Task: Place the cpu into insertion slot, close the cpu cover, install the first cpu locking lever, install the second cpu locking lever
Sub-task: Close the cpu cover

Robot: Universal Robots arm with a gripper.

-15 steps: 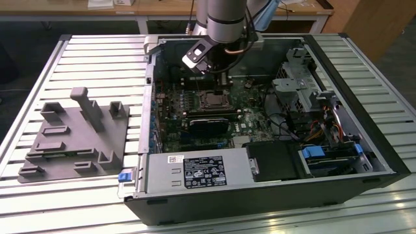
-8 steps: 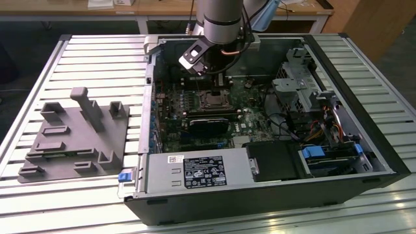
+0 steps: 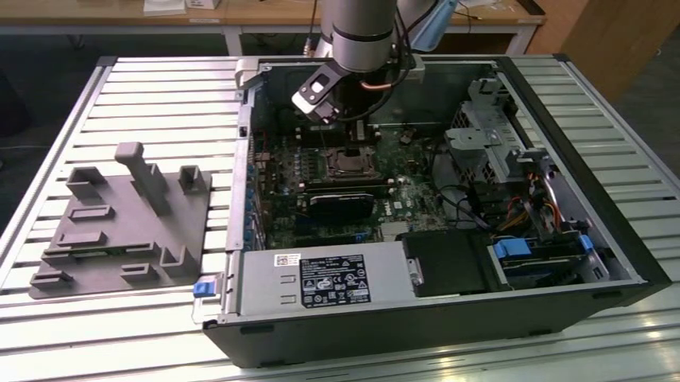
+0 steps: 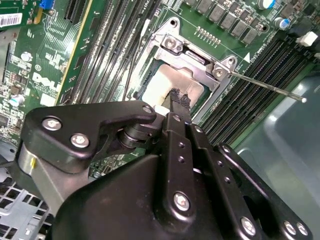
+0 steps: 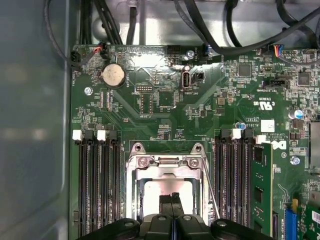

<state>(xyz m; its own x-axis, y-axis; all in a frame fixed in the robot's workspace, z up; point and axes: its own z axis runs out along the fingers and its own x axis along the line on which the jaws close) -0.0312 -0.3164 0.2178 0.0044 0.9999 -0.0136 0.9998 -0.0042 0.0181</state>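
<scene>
- Hanging above the insertion slot (image 3: pixel 345 165), the gripper (image 4: pixel 179 98) has its fingers (image 5: pixel 166 206) pressed together, clasping nothing.
- Its tips reach the cpu (image 4: pixel 174 80), framed by the cpu cover (image 5: pixel 165 172).

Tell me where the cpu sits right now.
In both wrist views the cpu lies in the insertion slot, framed by the cpu cover, between the memory slot banks, right at the gripper.

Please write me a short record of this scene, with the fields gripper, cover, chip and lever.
gripper: fingers shut together, tips down at the chip
cover: silvery frame lying around the chip
chip: pale metal face showing through the cover's window
lever: thin rod running out from the cover's corner; whether it is latched, cannot tell
</scene>
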